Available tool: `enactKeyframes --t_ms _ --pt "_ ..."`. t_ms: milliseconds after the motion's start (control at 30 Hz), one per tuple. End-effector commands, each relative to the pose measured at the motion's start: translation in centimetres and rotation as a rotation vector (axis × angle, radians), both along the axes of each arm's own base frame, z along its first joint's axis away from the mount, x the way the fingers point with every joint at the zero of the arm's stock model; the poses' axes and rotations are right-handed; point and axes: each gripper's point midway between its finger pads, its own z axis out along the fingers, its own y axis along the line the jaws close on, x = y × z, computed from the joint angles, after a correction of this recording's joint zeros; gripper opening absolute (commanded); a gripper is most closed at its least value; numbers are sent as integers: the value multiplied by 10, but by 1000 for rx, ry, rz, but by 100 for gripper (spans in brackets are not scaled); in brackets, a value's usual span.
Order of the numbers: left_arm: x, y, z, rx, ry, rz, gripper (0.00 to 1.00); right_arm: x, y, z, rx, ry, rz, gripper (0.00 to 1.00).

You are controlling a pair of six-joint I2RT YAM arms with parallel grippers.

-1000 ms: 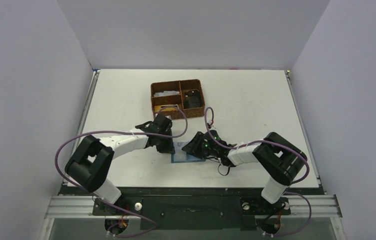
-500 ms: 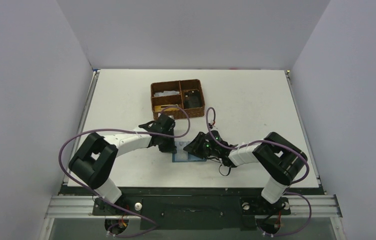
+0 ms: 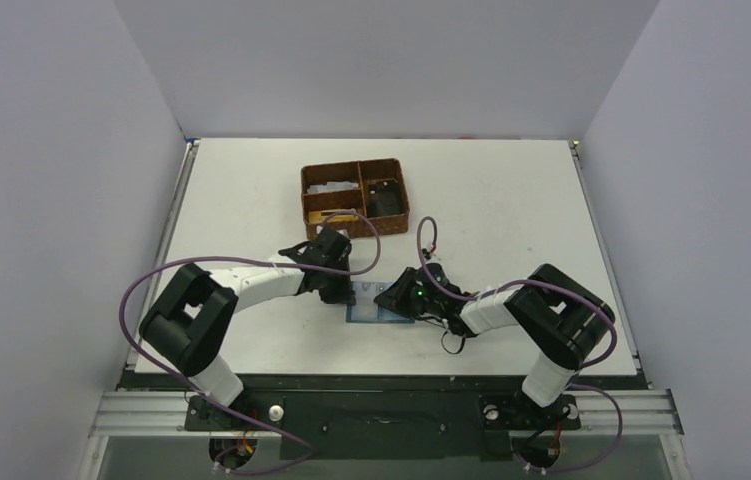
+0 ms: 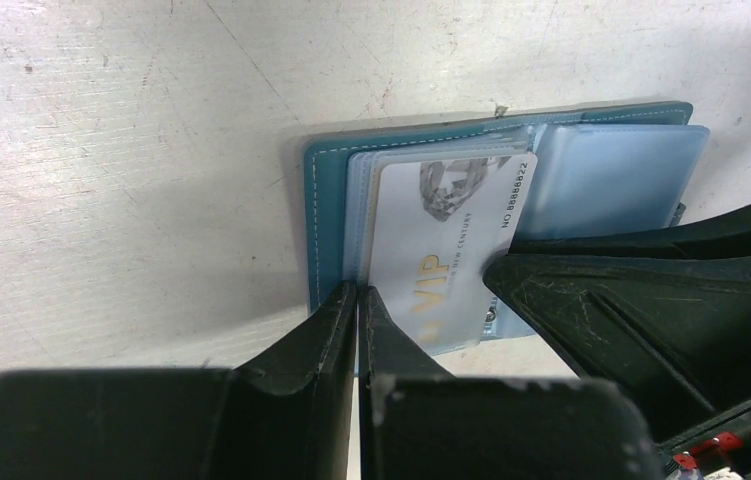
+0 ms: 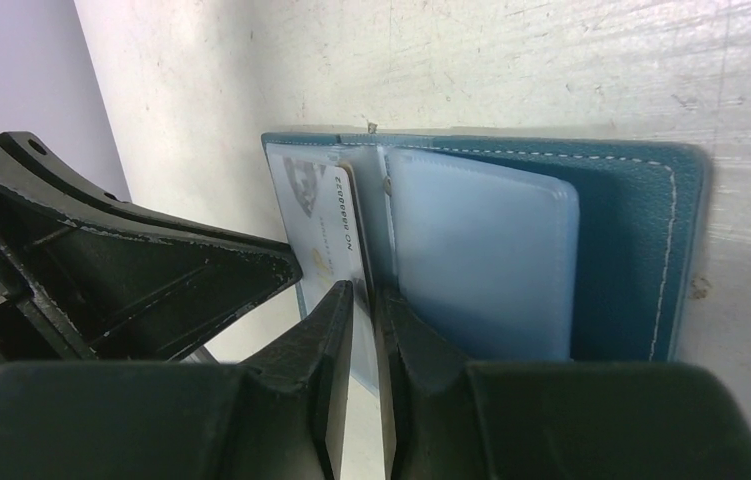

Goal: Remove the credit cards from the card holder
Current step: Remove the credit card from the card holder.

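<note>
Left wrist view: the holder (image 4: 331,190), smooth stitched teal leather, lies open at frame centre. The left gripper (image 4: 357,300), jaws together, pins its edge. The right gripper (image 5: 363,305) is nearly closed beside a glossy white card (image 4: 446,245) (only its edge out of its frosted sleeve); whether it grips, I cannot tell. Extraction underway; next, slide it free.

Both arms reach inward and low, wrists bent down, tips nearly meeting. The left gripper (image 4: 356,300) has its fingers (image 4: 321,330) pressed together, no gap between them. The right gripper (image 5: 363,310) shows a narrow slit between its fingertips.
</note>
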Motion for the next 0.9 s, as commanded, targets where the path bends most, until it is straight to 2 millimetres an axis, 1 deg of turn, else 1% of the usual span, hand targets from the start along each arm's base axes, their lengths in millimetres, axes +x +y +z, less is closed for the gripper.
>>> enactKeyframes --t_ms 0,67,200,300,500,733,867 --pt "-21 5 -33 68 78 -24 0 -1 10 13 42 -39 37 11" --pt "-21 4 -32 69 76 -29 0 -1 11 15 33 -48 43 10" --pt "-22 3 -32 70 78 -33 0 1 9 16 10 -56 46 5" --pt "-23 5 -33 75 81 -30 0 0 7 13 -11 -54 47 0" --pt "-24 15 -36 88 90 -15 0 -1 -3 6 -61 -55 37 0" --pt "-25 25 -41 110 101 -2 0 1 -14 7 -136 -73 26 0" --pt "-26 29 -44 117 107 8 0 1 -20 3 -179 -70 24 0"
